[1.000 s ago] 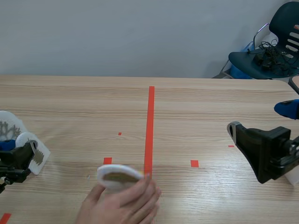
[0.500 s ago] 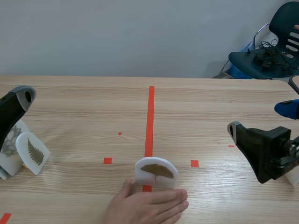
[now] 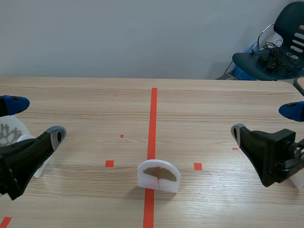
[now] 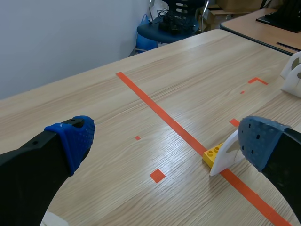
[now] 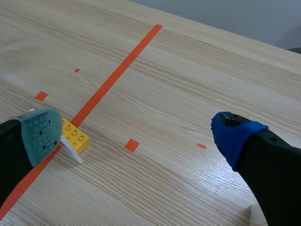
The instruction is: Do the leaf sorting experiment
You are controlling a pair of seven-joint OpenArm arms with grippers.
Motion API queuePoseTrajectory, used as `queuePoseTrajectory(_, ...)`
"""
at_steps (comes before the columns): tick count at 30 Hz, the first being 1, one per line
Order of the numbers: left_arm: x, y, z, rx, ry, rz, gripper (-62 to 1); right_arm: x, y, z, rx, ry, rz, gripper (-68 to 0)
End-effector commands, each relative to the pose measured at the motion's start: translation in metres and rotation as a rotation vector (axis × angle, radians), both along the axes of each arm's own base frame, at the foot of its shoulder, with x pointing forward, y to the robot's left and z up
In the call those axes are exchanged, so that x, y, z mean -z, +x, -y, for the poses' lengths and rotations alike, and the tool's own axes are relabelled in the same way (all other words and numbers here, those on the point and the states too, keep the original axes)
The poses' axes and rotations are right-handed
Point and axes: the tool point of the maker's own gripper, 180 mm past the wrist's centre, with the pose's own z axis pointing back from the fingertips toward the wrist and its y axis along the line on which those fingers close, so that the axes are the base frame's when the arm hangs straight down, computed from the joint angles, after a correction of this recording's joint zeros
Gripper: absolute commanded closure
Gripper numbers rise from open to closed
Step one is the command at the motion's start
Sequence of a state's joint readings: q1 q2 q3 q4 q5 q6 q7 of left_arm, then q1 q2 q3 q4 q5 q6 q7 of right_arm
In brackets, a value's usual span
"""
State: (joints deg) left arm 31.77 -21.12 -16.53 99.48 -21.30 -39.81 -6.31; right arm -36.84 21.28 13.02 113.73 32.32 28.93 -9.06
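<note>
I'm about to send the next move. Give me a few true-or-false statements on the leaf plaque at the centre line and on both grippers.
1. The ginkgo leaf plaque stands upright on the red tape line. True.
2. The left gripper and the right gripper are both open. True.
3. The right gripper touches the plaque. False: it is apart from it, over toward the table's right side.
4. A yellow brick sits against the plaque's back. True.
5. A person's hand holds the plaque. False: no hand is in view; the plaque stands on its own.
</note>
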Motion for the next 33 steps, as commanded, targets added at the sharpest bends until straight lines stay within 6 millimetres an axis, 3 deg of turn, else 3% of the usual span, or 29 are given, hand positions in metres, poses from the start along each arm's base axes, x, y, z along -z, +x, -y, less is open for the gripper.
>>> queuePoseTrajectory(1, -0.008, 0.001, 0.0, -0.001, -0.023, 0.026, -62.3, -0.007, 0.004, 0.0, -0.001, 0.008, 0.03, -67.9)
queuePoseTrajectory(6, -0.008, 0.002, 0.0, -0.001, -0.023, 0.027, -62.3, 0.007, 0.005, -0.008, -0.036, -0.008, 0.004, -67.9)
queuePoseTrajectory(12, -0.008, 0.002, 0.0, -0.001, -0.023, 0.026, -62.3, 0.047, 0.012, -0.025, -0.102, 0.047, -0.068, -67.9)
queuePoseTrajectory(19, -0.008, 0.002, 0.0, -0.001, -0.023, 0.026, -62.3, 0.092, 0.005, -0.066, -0.261, 0.066, -0.102, -67.9)
queuePoseTrajectory(27, -0.008, 0.001, 0.0, -0.001, -0.021, 0.026, -62.3, 0.118, -0.004, -0.114, -0.403, 0.065, -0.035, -67.9)
queuePoseTrajectory(33, -0.008, 0.002, 0.0, 0.0, -0.021, 0.027, -62.3, 0.135, -0.003, -0.137, -0.413, 0.058, -0.001, -67.9)
